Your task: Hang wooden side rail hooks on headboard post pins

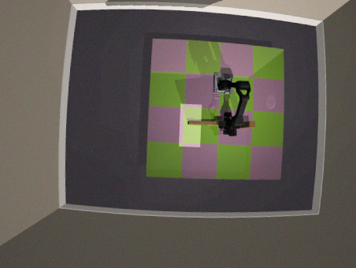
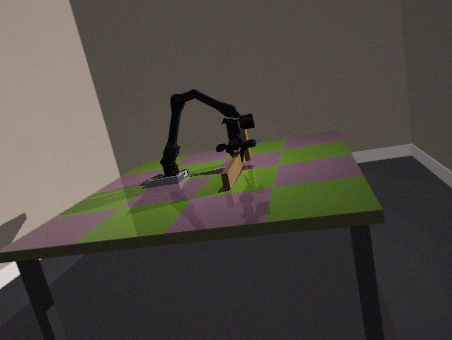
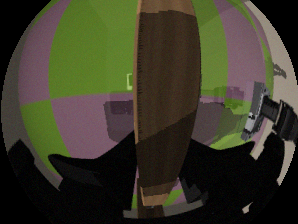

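Top: reaching over the checkered table (image 1: 165, 122), with the gripper (image 1: 228, 124) (image 2: 237, 150) (image 3: 152, 131) clamped on the wooden rail (image 1: 205, 123) (image 2: 233, 172) (image 3: 167, 75).

Exterior: gripping the rail near the upright post (image 2: 247, 151) — hooks too obscured to tell.

Wrist: pinching the rail between dark fingers — lengthwise through the view.

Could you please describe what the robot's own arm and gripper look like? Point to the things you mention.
The arm (image 1: 242, 103) (image 2: 175, 120) is matte black, with slim, angular links and bulkier joints, on a grey metal base plate (image 1: 216, 91) (image 2: 155, 183). The pincer (image 2: 236, 150) is black too, with two fingers that look wedge-shaped in the wrist view. I can't make out any cables or markings.
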Controlling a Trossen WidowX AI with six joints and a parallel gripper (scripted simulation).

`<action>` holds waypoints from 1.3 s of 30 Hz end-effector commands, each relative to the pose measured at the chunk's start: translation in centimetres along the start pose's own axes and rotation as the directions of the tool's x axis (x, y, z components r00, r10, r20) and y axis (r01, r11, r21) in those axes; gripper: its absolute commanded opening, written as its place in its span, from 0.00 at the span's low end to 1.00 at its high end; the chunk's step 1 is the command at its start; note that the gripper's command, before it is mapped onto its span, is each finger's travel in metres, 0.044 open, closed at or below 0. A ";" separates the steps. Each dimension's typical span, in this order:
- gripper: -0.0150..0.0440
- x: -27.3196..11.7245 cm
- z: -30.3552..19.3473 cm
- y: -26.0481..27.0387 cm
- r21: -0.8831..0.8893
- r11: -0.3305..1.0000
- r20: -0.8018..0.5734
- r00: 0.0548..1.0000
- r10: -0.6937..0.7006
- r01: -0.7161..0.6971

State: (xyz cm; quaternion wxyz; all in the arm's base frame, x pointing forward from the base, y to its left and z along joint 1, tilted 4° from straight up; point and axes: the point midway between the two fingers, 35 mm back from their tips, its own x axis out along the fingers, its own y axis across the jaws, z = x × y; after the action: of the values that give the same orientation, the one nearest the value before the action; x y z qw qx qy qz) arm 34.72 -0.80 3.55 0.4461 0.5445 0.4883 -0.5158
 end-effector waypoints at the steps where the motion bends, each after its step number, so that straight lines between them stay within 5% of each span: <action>1: 0.25 -0.5 0.0 0.2 -0.009 1.000 0.003 1.000 0.013 -0.013; 39: 0.25 -1.1 0.0 0.2 -0.009 1.000 0.003 1.000 0.013 -0.013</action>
State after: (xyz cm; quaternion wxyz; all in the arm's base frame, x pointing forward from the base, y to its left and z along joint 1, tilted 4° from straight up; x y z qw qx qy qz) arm 34.74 -0.84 4.20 0.4463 0.5445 0.4884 -0.5156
